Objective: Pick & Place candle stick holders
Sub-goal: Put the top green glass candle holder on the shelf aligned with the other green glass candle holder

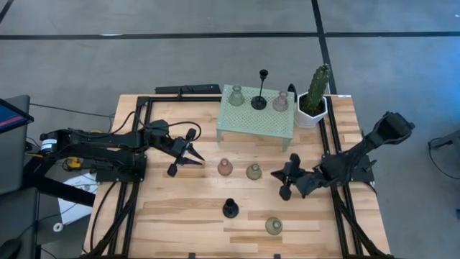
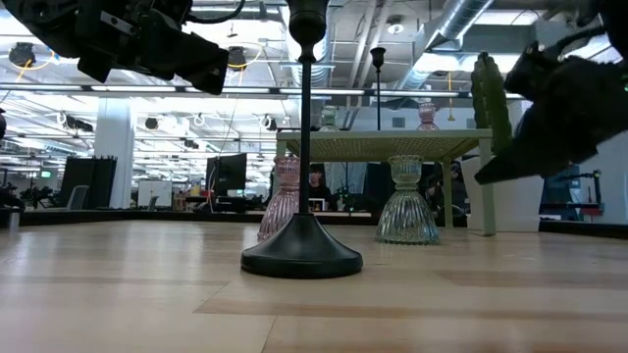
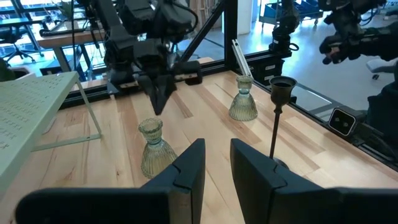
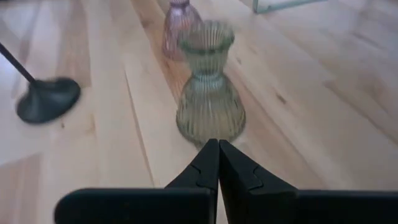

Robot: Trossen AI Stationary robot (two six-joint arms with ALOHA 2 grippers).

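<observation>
On the mint-green stand (image 1: 256, 122) stand a green holder (image 1: 236, 95), a tall thin black stem holder (image 1: 260, 92) and a pink holder (image 1: 280, 101). On the table stand a pink holder (image 1: 225, 167), a green holder (image 1: 253, 171), a black stem holder (image 1: 230, 208) and another green holder (image 1: 273, 226). My left gripper (image 1: 200, 159) is open with a narrow gap (image 3: 217, 163), left of the pink holder and touching nothing. My right gripper (image 1: 275, 173) is shut (image 4: 217, 155), just right of the green holder (image 4: 208, 106), with its tips at about the height of the holder's neck.
A white-potted cactus (image 1: 314, 99) stands at the stand's right end. Dark rails (image 1: 327, 144) run along the table's sides. Bare wood lies at the near left of the table (image 1: 165, 216).
</observation>
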